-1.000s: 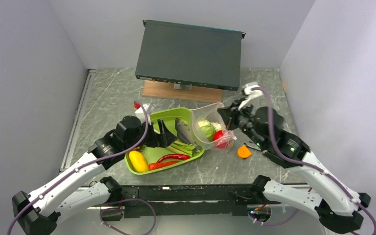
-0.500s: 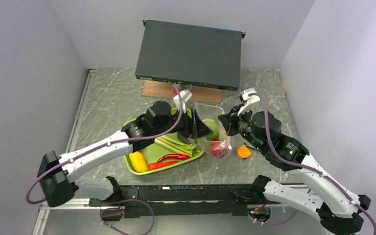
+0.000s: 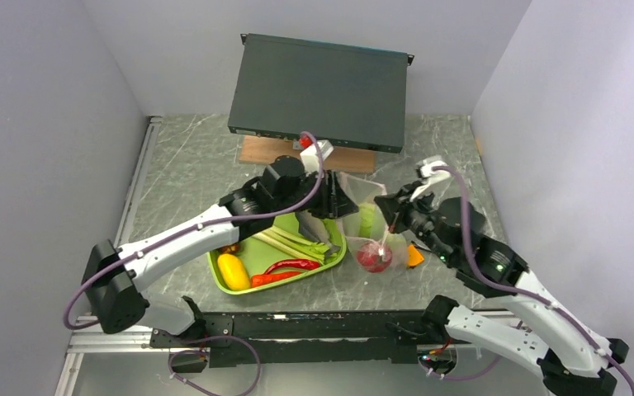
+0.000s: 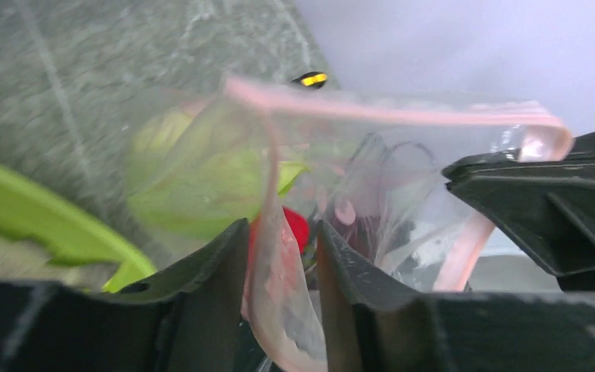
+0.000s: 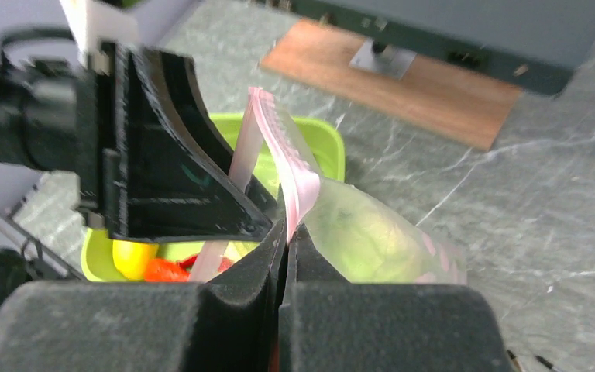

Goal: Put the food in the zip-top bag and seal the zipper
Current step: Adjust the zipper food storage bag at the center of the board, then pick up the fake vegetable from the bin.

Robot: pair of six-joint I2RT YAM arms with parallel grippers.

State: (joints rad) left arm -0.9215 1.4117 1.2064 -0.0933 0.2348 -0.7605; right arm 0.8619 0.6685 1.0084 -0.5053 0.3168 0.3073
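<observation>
- Right gripper (image 5: 287, 232) is clamping down tight on the zip-top bag (image 5: 372, 232), right on its zipper (image 5: 287, 151).
- Left gripper (image 4: 279, 230) is straddling the bag's rim, jaws slightly apart.
- Green tray (image 3: 256, 257) is sitting at the bag's 9 o'clock.

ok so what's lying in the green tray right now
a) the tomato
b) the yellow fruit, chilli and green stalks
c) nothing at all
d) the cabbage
B: the yellow fruit, chilli and green stalks lie in the green tray, while the tomato and cabbage sit inside the bag.
</observation>
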